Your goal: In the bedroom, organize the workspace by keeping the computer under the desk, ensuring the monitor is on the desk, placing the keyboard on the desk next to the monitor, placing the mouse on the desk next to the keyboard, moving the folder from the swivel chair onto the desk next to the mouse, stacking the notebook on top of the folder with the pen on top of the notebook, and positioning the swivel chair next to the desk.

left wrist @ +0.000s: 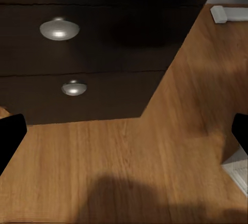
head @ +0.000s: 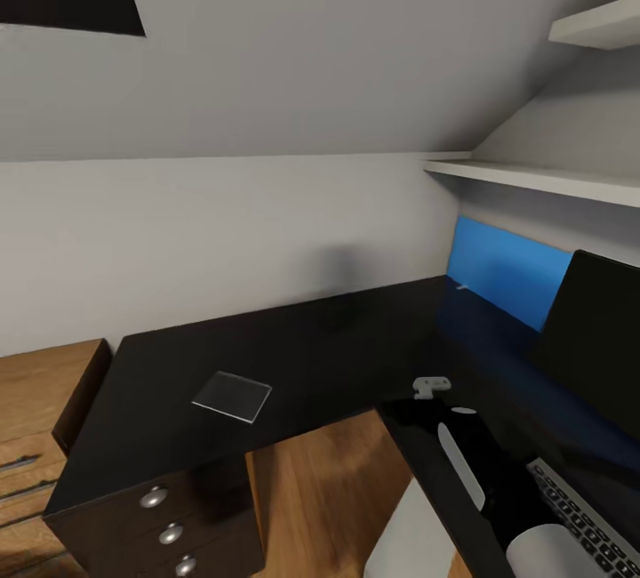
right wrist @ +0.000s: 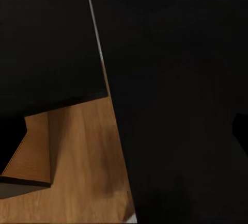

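Observation:
The glossy black L-shaped desk (head: 338,338) fills the middle of the head view, its drawers (head: 169,529) at the lower left. The thin grey notebook (head: 232,397) lies flat on the left wing. On the right wing the bright blue panel (head: 507,271) stands against the wall beside the black monitor (head: 594,342), and the keyboard (head: 591,520) lies in front of the monitor. My right arm (head: 462,464) reaches over that wing. My right gripper (right wrist: 124,131) hovers over the desk edge with one dark finger (right wrist: 242,130) at the frame's side. My left gripper (left wrist: 124,136) is open above the floor, facing the drawer knobs (left wrist: 59,29).
A light-wood dresser (head: 36,418) stands left of the desk. White shelves (head: 533,176) hang over the right wing under a sloped ceiling. Wooden floor (head: 320,489) fills the desk's inner corner. A white-grey shape (head: 400,533) sits low by the inner edge; I cannot tell what it is.

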Robot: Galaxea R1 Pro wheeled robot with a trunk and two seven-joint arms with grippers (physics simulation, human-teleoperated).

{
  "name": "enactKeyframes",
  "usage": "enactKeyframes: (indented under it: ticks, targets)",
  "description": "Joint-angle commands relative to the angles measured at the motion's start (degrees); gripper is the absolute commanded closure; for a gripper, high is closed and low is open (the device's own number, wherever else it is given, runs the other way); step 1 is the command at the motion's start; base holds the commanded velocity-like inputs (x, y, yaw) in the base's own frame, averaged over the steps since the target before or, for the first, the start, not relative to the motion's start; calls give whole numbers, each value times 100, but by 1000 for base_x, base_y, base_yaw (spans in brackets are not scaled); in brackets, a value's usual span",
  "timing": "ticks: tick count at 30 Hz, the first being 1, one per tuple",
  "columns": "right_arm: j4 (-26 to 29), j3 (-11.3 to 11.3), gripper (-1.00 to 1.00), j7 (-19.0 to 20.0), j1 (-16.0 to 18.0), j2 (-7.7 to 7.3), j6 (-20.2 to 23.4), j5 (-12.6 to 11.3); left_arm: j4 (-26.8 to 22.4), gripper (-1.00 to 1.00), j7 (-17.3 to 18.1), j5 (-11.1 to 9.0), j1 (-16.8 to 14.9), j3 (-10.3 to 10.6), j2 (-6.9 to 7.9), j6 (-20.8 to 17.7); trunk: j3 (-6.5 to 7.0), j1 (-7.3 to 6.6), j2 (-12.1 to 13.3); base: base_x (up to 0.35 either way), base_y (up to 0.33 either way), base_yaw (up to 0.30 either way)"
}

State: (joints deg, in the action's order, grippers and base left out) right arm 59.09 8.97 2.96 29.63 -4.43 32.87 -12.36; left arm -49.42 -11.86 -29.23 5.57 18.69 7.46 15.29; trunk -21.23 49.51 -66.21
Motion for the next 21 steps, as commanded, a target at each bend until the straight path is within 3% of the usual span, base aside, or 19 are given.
enactKeyframes:
  ticks: [1, 14, 21]
  targets:
    - [8, 8, -100, 3, 1, -5, 25, -12, -7, -100, -45, -46, -3, 37, 9, 25, -5, 0, -4, -43, 0, 276]
    - [22, 23, -100, 2, -1, -5, 10, -12, -6, -100, -52, -48, -3, 38, 4, 19, -5, 0, -4, -239, 41, 277]
    - [24, 31, -100, 2, -9, 3, 6, -12, 136, -100, -58, -46, -3, 57, 2, 22, -5, 0, -4, -80, 15, 278]
